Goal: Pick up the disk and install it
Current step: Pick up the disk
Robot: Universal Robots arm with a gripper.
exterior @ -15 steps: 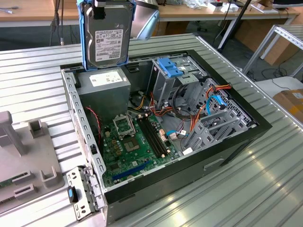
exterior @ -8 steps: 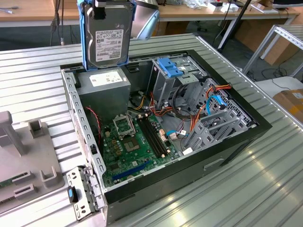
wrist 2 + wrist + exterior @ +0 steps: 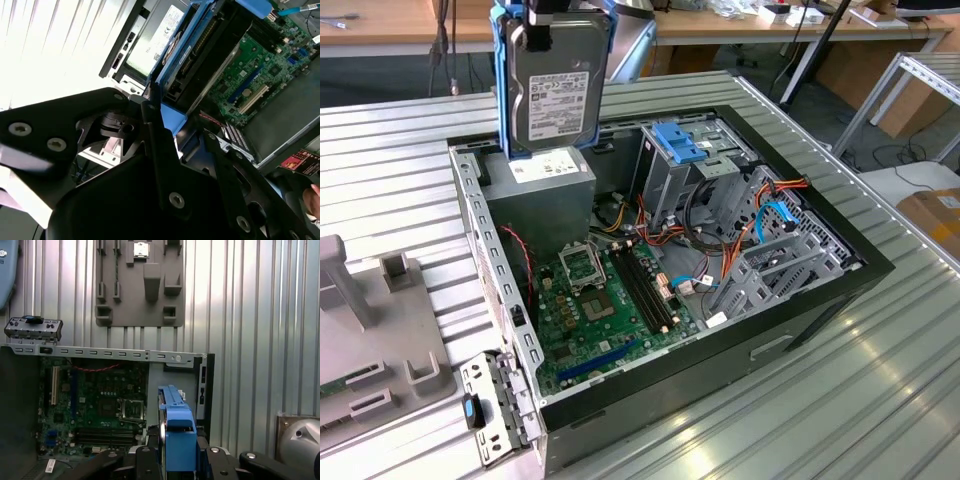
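Behind my work the room holds long wooden desks [image 3: 400, 25] over a dark floor. Everything rests on a ribbed, silver metal tabletop [image 3: 410, 150] with long parallel slats. On it lies an open computer case [image 3: 650, 385], side panel off and its inside facing up. Just beside the case, at the exterior view's left, sits a grey fixture plate [image 3: 380, 330] with raised blocks.

Inside the case, a grey power-supply box [image 3: 542, 195] fills the far corner. A green motherboard [image 3: 590, 310] covers the bottom. A grey drive cage [image 3: 670, 190], capped by a blue bracket [image 3: 678, 148], stands towards the exterior view's right.

I hold the disk [image 3: 552, 95] in the air above the power-supply end of the case. It hangs upright with its long axis vertical and its labelled face turned to the exterior camera. Its blue carrier rail [image 3: 503, 100] runs down both long sides. In the first wrist view I see the disk edge-on, with the case below it.

My pincer [image 3: 177, 462] is clamped on the disk at its upper end, one black finger on each side of the rail.
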